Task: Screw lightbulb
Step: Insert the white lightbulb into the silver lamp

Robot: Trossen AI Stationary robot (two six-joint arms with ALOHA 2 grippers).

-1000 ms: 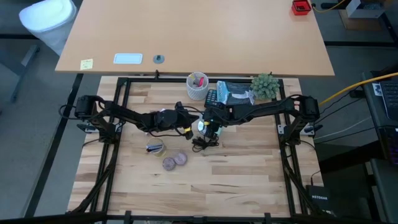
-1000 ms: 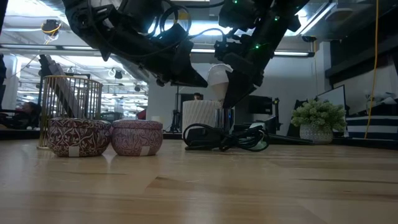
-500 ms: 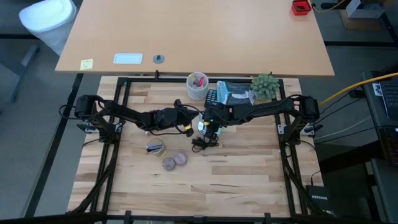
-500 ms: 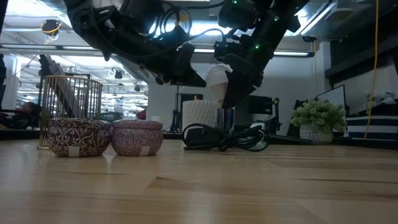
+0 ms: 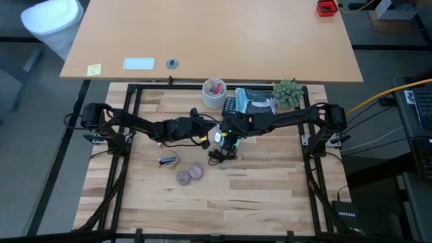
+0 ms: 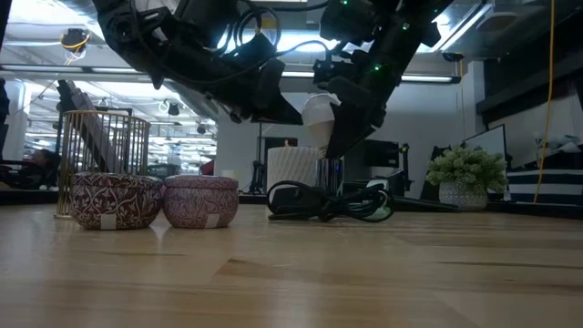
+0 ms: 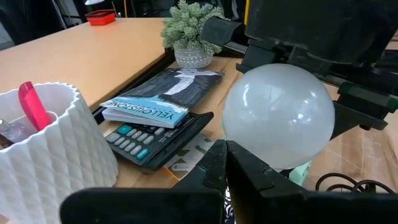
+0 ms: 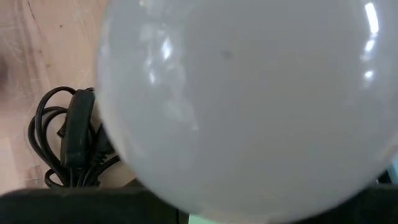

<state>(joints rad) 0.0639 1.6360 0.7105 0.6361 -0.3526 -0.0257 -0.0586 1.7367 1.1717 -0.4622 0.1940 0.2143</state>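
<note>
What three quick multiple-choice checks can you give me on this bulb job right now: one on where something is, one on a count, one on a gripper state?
1. Where is the lightbulb?
A. Lying on the table beside the purple tins
B. Held up above the coiled black cord
C. Inside the white cup

2. How many purple tins stand side by side in the low view?
A. One
B. Two
C. Four

3. How is the left gripper?
A. Shut, next to the bulb
B. Wide open, far from the bulb
C. Shut on a pen

Answers:
1 B: the low view shows the bulb in the right gripper, clear of the table and over the cord.
2 B: two tins stand together at the left.
3 A: the left wrist view shows its fingers together just under the bulb's globe.
</note>
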